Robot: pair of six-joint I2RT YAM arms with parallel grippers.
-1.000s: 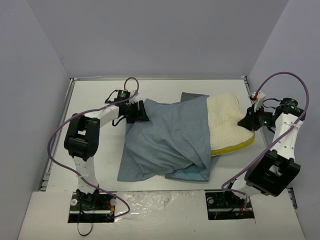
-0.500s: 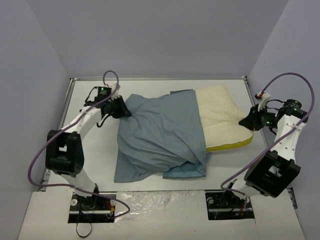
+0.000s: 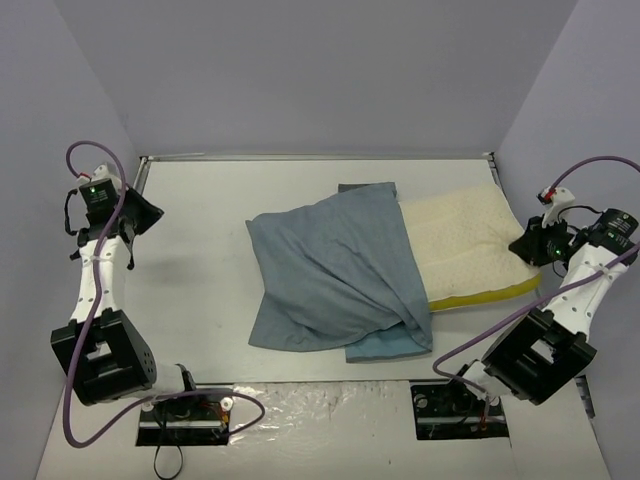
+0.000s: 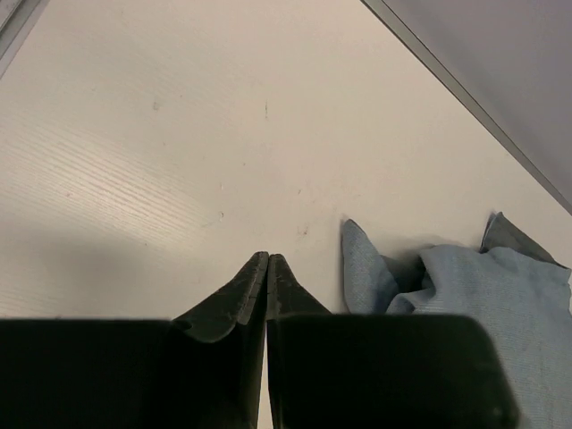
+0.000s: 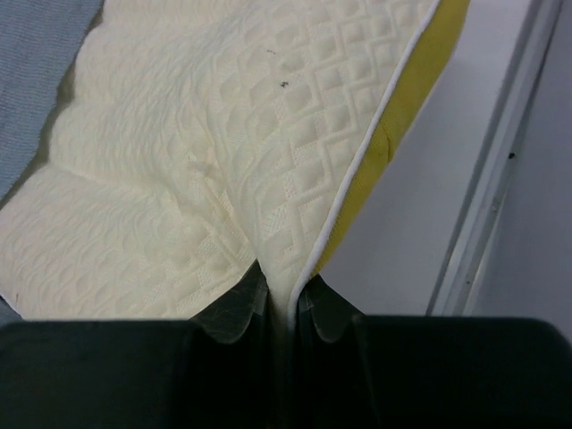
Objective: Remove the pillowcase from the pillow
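Swung away from the cloth since half a second ago, the left gripper [image 3: 143, 213] now hangs over the far-left edge of the table [image 3: 200, 200], well apart from the pillowcase [image 3: 335, 270]; its wrist view shows the two dark fingers pressed together with nothing between them above bare, faintly grained white board. The right gripper [image 3: 526, 246] has drawn further right, and more of the pillow [image 3: 460, 235] now lies uncovered. The pillowcase is a slack blue-grey sack in the middle of the table, rumpled into soft folds. A darker grey flap [image 3: 360, 188] pokes out at its far edge and a lighter blue layer [image 3: 385, 348] shows along its near edge. Its mouth faces right, and the pillow's left part goes in under the cloth; how far it reaches inside cannot be told. The exposed part is cream-white and quilted in a small diamond pattern, thick, with a broad yellow side band [image 3: 480, 297] along its near edge. In the right wrist view the right gripper [image 5: 281, 288] is clamped on the pillow [image 5: 223, 134], a fold of the quilted cover pinched between its fingers just where thin white piping meets the yellow band [image 5: 420, 80]. A corner of the pillowcase [image 5: 45, 36] shows at the upper left of that view, lying against the quilting.
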